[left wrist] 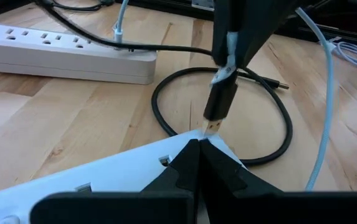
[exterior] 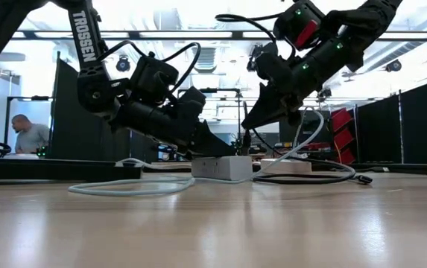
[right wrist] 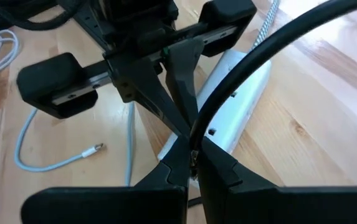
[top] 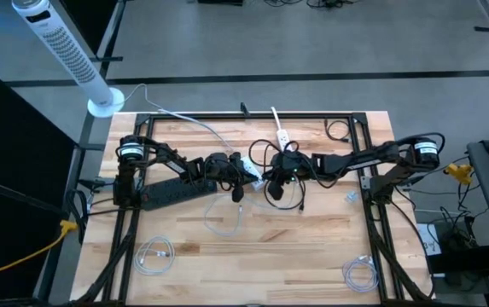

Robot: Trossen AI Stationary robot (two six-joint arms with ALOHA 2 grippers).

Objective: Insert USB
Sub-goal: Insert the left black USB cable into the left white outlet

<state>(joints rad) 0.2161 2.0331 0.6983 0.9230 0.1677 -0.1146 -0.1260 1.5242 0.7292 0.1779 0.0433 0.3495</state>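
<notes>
The left end effector (top: 242, 168) is positioned near the centre of the tabletop (top: 253, 247), toward the rear edge. Its fingers (left wrist: 190, 165) are closed together, pinned against the end of a white USB hub (left wrist: 122, 174) that lies flat on the tabletop. Slot openings are visible along the top face of the hub.

The right end effector (top: 271, 175) is just beside the left one, on the right-hand side of it. Its fingers (right wrist: 184, 165) are clamped on a black USB plug (left wrist: 220, 106), held tilted with the metal connector pointing down. The connector tip is at the corner edge of the hub, directly above the left fingertips; whether it touches the hub cannot be determined.

The black cable (left wrist: 271, 134) from the plug forms a loop lying on the tabletop to the right of the hub. A white power strip (left wrist: 60, 53) lies closer to the rear edge. A coiled white cable (top: 153, 255) lies near the front left corner, and another (top: 360, 274) near the front right corner.
</notes>
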